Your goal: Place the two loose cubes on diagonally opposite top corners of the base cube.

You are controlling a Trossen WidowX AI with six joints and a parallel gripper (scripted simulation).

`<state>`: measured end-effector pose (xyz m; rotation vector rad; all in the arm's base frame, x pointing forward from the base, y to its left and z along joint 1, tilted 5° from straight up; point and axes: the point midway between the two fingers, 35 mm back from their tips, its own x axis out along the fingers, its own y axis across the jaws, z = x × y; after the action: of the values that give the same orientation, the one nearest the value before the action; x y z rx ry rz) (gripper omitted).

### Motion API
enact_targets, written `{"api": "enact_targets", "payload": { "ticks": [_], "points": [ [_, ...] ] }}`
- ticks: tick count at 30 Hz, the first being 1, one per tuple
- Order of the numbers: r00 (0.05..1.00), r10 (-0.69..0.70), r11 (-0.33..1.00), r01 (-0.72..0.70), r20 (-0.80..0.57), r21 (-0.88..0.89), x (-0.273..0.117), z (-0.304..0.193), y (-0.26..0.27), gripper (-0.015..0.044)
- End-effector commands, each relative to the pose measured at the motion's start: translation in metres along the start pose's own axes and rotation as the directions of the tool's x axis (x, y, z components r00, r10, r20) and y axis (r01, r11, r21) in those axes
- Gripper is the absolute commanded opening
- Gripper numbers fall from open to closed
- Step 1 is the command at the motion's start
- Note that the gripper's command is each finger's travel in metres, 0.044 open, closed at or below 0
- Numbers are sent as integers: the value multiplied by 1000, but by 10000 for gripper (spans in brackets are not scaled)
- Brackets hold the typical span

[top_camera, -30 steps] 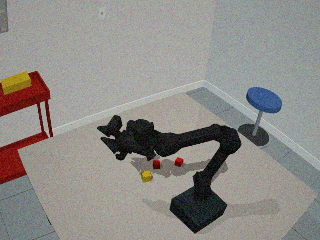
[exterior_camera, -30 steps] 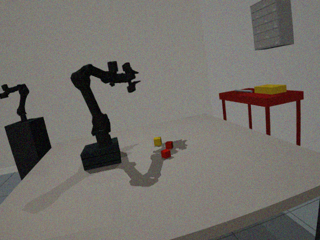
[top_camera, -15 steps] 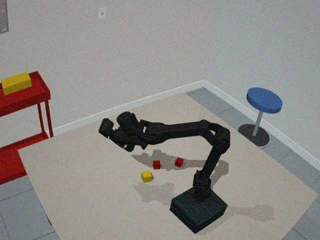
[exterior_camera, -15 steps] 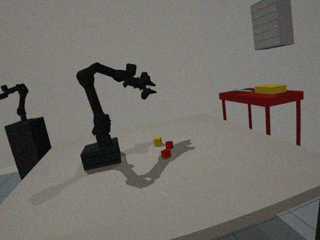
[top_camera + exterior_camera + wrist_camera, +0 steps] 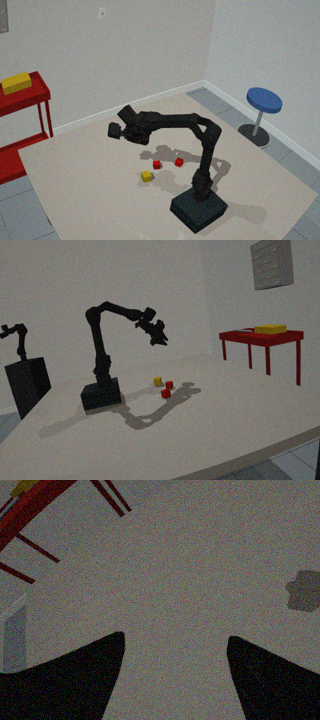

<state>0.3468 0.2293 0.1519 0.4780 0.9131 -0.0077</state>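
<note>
no words to read, no numbers, no letters, no signs or labels that can be made out

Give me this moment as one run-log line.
gripper: open, raised, nothing held | red cubes: apart on table | yellow cube: beside them | stacking: not done
</note>
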Motion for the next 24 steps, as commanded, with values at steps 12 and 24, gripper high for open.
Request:
{"api": "enact_targets", "payload": {
  "ticks": [12, 24],
  "points": [
    [915, -292, 956, 268, -280, -120, 35, 17, -110, 265],
    [748, -375, 924, 349, -547, -155, 33, 14, -192, 265]
  ]
}}
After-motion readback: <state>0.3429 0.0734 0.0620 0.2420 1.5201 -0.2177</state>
